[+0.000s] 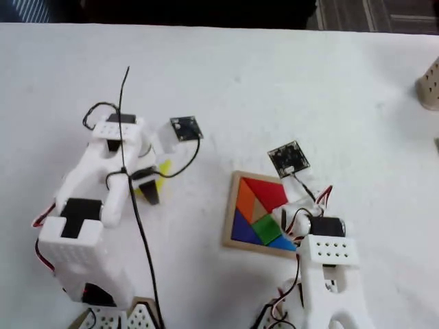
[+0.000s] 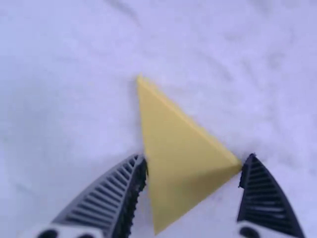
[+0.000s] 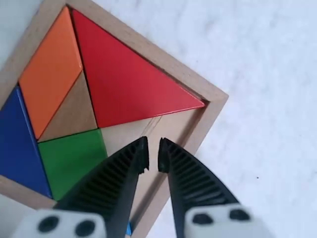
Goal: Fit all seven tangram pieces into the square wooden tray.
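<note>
Yellow triangle (image 2: 178, 148) noted outside tray (image 3: 208, 114).
Left pincer (image 2: 193, 168) is spread open astride it; right pincer (image 3: 152, 151), nearly closed and empty, is held over tray.

Bright, even light on a white table (image 1: 274, 82), with soft shadows only.

The light falls from above and spreads evenly across the tabletop, while the background (image 1: 171, 10) beyond its far edge is dark. The left arm (image 1: 96, 178) and right arm (image 1: 329, 274) throw faint, diffuse shadows close beneath them. The yellow triangle (image 2: 178, 158) has a thin pale shadow along one edge. The red triangle (image 3: 129, 79) carries a mild sheen, and the wooden tray (image 3: 210, 106) is lit evenly along its rim.
</note>
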### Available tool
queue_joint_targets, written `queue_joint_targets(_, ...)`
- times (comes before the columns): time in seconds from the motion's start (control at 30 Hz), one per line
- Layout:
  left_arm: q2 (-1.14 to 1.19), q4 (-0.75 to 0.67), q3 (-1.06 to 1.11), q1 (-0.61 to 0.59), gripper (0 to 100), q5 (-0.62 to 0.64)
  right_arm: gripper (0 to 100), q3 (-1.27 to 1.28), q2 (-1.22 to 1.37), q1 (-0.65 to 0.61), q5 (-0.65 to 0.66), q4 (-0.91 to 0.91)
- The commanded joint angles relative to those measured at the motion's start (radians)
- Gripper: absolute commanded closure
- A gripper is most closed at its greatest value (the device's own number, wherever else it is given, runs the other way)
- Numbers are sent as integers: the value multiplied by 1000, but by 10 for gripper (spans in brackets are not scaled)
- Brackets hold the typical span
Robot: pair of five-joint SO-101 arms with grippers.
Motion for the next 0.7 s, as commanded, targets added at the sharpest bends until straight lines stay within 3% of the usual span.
queue_joint_targets(0.0,-35,-20,3,18,732,-21,950,-6,-18,-12,14,-21)
queue_joint_targets(0.13,-35,-26,21,18,802,-29,950,-6,-19,-12,14,-21)
queue_joint_targets(0.67,-42,-25,23,16,801,-21,950,-5,-22,-12,14,-21)
